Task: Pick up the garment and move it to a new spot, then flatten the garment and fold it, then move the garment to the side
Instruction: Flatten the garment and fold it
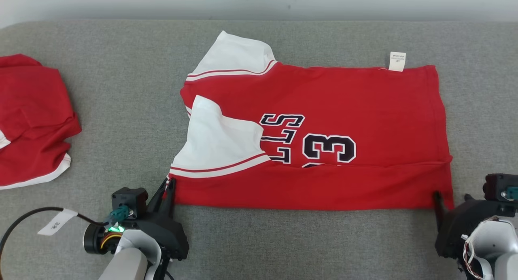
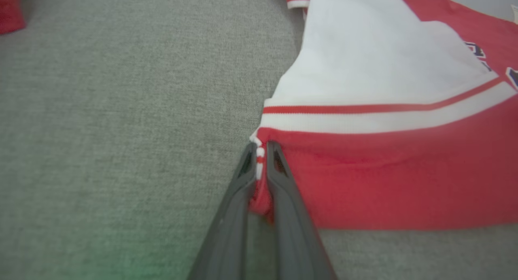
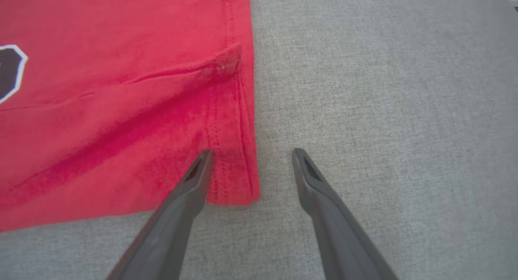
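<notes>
Head view: the red garment [image 1: 344, 110], with white sleeves and a dark 3, lies flat on the desk [image 1: 121, 110], its near edge folded over. Left wrist view: the left end effector [image 2: 261, 150] pinches its corner. Right wrist view: the right end effector [image 3: 251, 153] gapes, straddling the hem corner.
</notes>
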### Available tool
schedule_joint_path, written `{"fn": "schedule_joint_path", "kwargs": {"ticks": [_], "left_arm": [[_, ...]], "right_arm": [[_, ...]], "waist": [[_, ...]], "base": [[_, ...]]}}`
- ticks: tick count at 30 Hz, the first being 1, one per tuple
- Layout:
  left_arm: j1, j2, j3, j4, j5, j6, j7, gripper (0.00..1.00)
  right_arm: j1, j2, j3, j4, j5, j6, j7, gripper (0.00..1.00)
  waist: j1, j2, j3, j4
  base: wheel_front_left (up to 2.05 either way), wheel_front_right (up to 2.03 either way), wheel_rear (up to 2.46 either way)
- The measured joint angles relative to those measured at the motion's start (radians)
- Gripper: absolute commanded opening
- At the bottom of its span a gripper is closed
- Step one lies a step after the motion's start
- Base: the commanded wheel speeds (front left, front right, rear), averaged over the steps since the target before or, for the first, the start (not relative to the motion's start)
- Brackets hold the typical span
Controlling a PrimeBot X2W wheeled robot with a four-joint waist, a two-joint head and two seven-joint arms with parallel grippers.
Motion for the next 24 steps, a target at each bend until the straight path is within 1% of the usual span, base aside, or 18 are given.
{"fn": "schedule_joint_path", "kwargs": {"ticks": [6, 7, 8, 9, 10, 14, 18, 20, 24], "left_arm": [[-0.018, -0.005, -0.010, 0.011, -0.002, -0.003, -0.005, 0.00], [-0.019, -0.006, -0.011, 0.013, -0.003, -0.004, -0.007, 0.00], [-0.020, -0.006, -0.012, 0.015, -0.005, -0.004, -0.007, 0.00], [-0.021, -0.006, -0.013, 0.018, -0.007, -0.004, -0.008, 0.00], [-0.024, -0.006, -0.014, 0.021, -0.007, -0.004, -0.009, 0.00], [-0.026, -0.004, -0.016, 0.032, -0.014, -0.011, -0.012, 0.00], [-0.012, -0.006, -0.004, 0.026, -0.042, -0.015, -0.011, 0.00], [0.022, -0.004, 0.010, 0.003, -0.071, -0.029, 0.001, 0.00], [0.098, 0.008, 0.023, -0.055, -0.115, -0.038, 0.028, 0.00]], "right_arm": [[-0.030, -0.003, 0.015, 0.056, -0.014, 0.000, 0.042, 1.00], [-0.033, -0.003, 0.018, 0.063, -0.008, -0.001, 0.045, 0.84], [-0.035, -0.004, 0.021, 0.067, -0.002, -0.002, 0.045, 0.34], [-0.036, -0.005, 0.022, 0.070, 0.001, -0.002, 0.045, 0.05], [-0.039, -0.004, 0.024, 0.073, 0.001, -0.002, 0.045, 0.00], [-0.035, 0.001, 0.026, 0.074, 0.008, -0.002, 0.044, 0.00], [-0.017, 0.001, 0.005, 0.061, 0.026, 0.000, 0.040, 0.00], [0.015, 0.001, -0.010, 0.033, 0.083, 0.000, 0.042, 0.00], [0.062, 0.002, -0.032, -0.027, 0.117, 0.000, 0.060, 0.00]], "waist": [[0.0000, -0.0001, 0.009, 0.010], [0.0000, -0.0001, 0.010, 0.012], [0.0000, -0.0001, 0.010, 0.013], [-0.0001, -0.0001, 0.009, 0.014], [0.0000, -0.0001, 0.008, 0.014], [0.0001, 0.0000, -0.003, 0.015], [0.0003, 0.0002, -0.018, 0.015], [0.0004, 0.0002, -0.038, 0.016], [0.0003, 0.0003, -0.072, 0.015]], "base": [[0.00, 0.00, 0.00], [0.00, 0.00, 0.00], [0.00, 0.00, 0.00], [0.00, 0.00, 0.00], [0.00, 0.00, 0.00], [0.00, 0.00, 0.00], [0.00, 0.00, 0.00], [0.00, 0.00, 0.00], [0.00, 0.00, 0.00]]}}
